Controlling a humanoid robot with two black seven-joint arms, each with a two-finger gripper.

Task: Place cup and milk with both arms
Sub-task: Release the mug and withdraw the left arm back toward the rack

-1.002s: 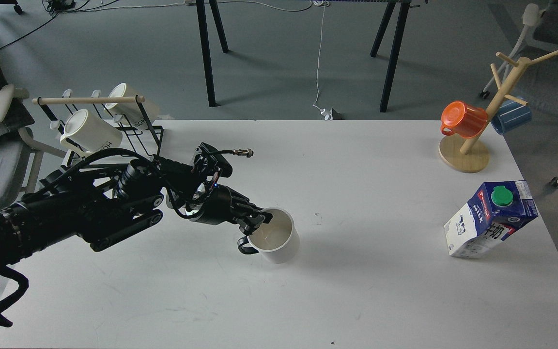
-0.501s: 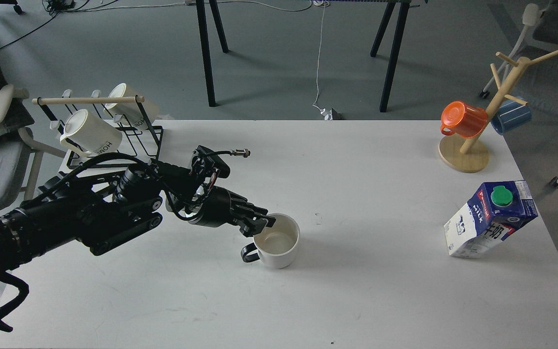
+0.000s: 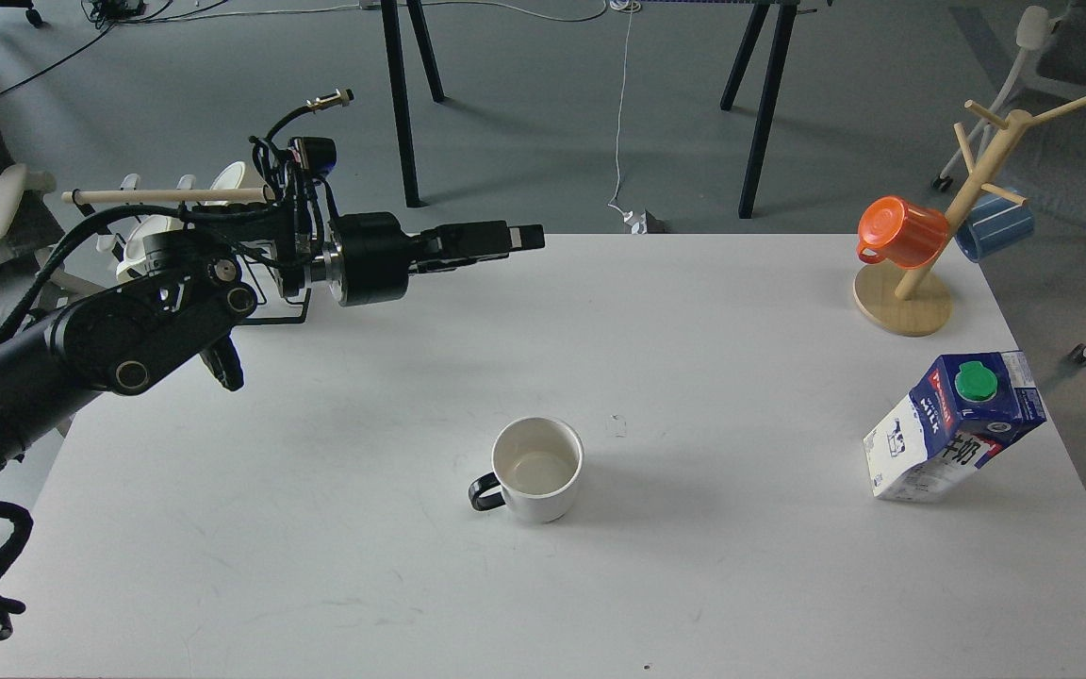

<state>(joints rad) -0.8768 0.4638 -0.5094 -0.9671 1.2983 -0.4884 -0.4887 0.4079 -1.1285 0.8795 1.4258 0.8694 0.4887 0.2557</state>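
**a:** so where are we at? the cup [image 3: 536, 469] is sitting upright on the white table [image 3: 411, 585], roughly mid-table, black handle pointing toward the robot's left. nothing touching it. looks like the cup half is done, if that's the spot it belongs in.

**b:** yeah that's my read too. left gripper [image 3: 526, 236] is up high near the far edge of the table, well apart from the cup, holding nothing. fingers are seen side-on and stacked into one dark bar, so i honestly can't tell if they're parted or closed.

**a:** and the milk [image 3: 953, 426]?

**b:** standing over by the right edge of the table, green cap on top, nothing gripping it. right arm isn't in the shot at all. so i'd guess the milk half is what's left.

**a:** room to move?

**b:** loads in the middle. between cup and milk it's bare tabletop. the tight bits are the sides: the carton is close to the right edge, so a sloppy nudge outward could tip it off. the wooden mug tree [image 3: 903, 300] with the orange cup [image 3: 901, 232] sits behind it at the far right corner, near but not touching.

**a:** left side?

**b:** the mug rack [image 3: 222, 203] sits right behind the left arm, so any swing back that way is cramped.
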